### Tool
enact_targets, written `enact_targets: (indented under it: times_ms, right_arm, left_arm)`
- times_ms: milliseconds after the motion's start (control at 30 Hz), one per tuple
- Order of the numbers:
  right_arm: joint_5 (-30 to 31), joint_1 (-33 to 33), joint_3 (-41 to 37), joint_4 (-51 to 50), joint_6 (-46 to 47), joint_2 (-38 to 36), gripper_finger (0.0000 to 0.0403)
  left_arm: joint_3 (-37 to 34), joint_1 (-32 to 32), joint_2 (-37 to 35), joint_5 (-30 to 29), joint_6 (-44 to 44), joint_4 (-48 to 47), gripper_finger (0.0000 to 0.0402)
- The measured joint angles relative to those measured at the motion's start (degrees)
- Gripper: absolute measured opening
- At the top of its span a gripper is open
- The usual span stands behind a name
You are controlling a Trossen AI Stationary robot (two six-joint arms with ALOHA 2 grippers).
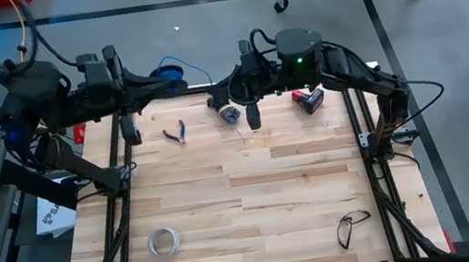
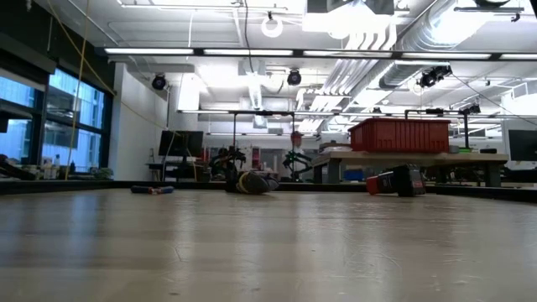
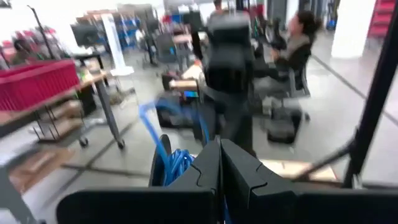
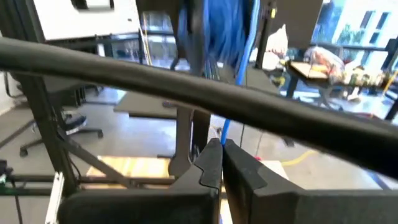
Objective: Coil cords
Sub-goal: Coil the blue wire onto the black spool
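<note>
Overhead, blue wire [image 1: 196, 67] stretched sideways between spool [image 1: 170, 74] and right pincer [image 1: 226, 89].

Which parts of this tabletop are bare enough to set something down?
The middle is bare, between the pliers at the far side and the tape ring and eyeglasses at the near edge. The far edge is crowded: both arms, a small roll and a red-black device.

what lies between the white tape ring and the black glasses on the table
nothing; in the high view the tabletop between the tape ring and the black glasses is bare wood
</note>
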Motion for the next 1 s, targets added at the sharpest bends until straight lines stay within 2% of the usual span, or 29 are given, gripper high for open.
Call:
enact_targets:
  times_ms: [167, 367, 500, 633, 800, 1000]
  right_arm:
    - [2.0, 0.7, 0.0, -2.0, -0.9, 0.0, 0.0]
    - [2.0, 2.7, 0.0, -1.7, -1.2, 0.0, 0.0]
    - [3.5, 4.1, 0.0, -1.4, -2.8, 0.5, 0.0]
    - [3.5, 4.4, 0.0, -0.5, -3.0, 0.9, 0.0]
    - [0.1, 4.7, 0.0, 4.9, -3.0, 2.9, 0.0]
    - [-2.2, 5.8, 0.0, 13.8, -4.2, 5.7, 0.0]
  left_arm:
    - [0.0, 1.8, 0.0, -0.4, 2.3, 6.9, 0.0001]
    - [0.0, 3.8, 0.0, -1.0, 4.8, 9.2, 0.0001]
    - [0.0, 5.0, 1.0, -0.4, 2.9, 13.0, 0.0001]
    - [0.0, 6.2, 2.5, 6.5, -1.7, 18.1, 0.0001]
    - [0.0, 7.8, 4.3, 14.7, -13.8, 20.6, 0.0001]
    - [0.0, 8.7, 6.8, 20.0, -23.1, 27.1, 0.0001]
